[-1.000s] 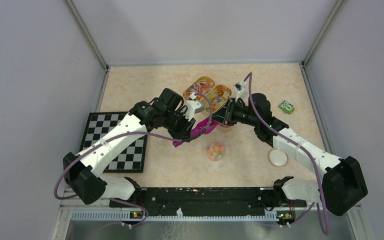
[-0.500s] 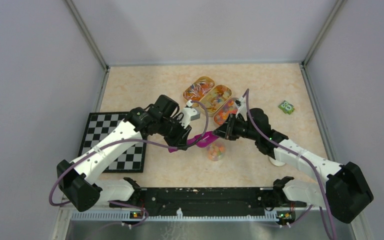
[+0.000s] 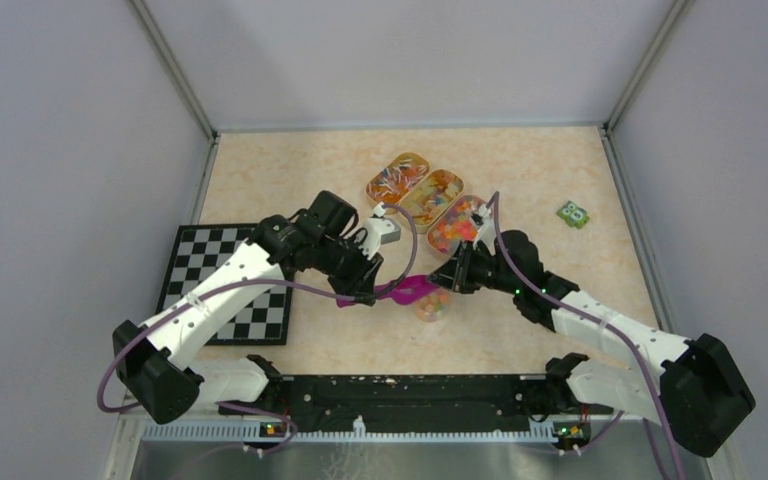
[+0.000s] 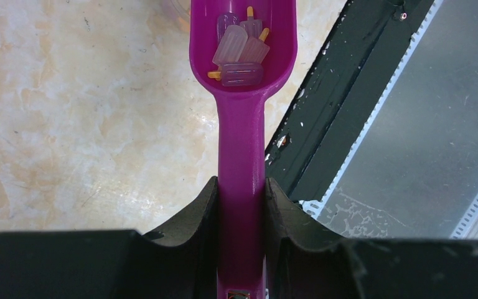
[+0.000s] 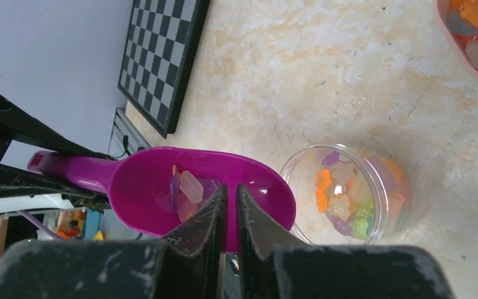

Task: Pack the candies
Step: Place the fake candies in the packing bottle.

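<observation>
Top view: clear round plastic jar [image 3: 441, 311] sits mid-table, part full of candies [image 3: 432, 299]. Purple plastic scoop [image 3: 410, 290] has its bowl over the jar's left rim and its handle runs left into the left gripper [image 3: 364, 287]. Right gripper [image 3: 456, 278] is just behind the jar, at the scoop's tip. Three oval trays [image 3: 431, 195] with more candies are behind the jar. Black-and-white chequered board [image 3: 228, 282] is far left of it, small green block [image 3: 573, 214] far right.

Left wrist: fingers [image 4: 202, 208] clamp the scoop handle on both sides. A few pale candies lie in the bowl.

Right wrist: fingers [image 5: 206, 215] are pressed almost together, only a thin slit, in front of the scoop bowl. Can't tell if they touch it. Jar is just right of the bowl.
</observation>
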Controlling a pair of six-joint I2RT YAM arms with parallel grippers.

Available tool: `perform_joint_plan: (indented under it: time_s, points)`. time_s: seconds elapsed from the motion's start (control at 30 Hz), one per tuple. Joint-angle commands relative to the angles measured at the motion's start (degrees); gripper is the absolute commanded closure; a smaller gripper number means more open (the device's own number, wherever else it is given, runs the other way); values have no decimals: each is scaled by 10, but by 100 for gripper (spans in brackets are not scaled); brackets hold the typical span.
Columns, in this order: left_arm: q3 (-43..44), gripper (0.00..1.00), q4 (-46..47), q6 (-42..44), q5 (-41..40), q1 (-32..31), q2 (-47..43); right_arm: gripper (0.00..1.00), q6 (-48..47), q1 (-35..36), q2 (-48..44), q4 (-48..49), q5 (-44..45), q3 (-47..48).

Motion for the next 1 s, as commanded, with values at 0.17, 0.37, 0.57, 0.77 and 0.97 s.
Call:
perform_joint_plan:
  time_s: [0.17,0.37,0.57,0.77,0.97]
  points:
    - [0,100,47,-12,25,0,-9,91,-1,30,-20,-3,14,-18]
    - [5,100,53,-16,28,0,10,91,-2,39,-28,-3,23,-36]
    - [9,100,54,-20,24,0,30,91,-4,46,-40,-6,34,-53]
    - [18,100,46,-15,32,0,51,91,-15,46,-42,-10,42,-54]
    - [36,100,25,-8,39,0,82,91,-22,46,-26,11,48,-47]
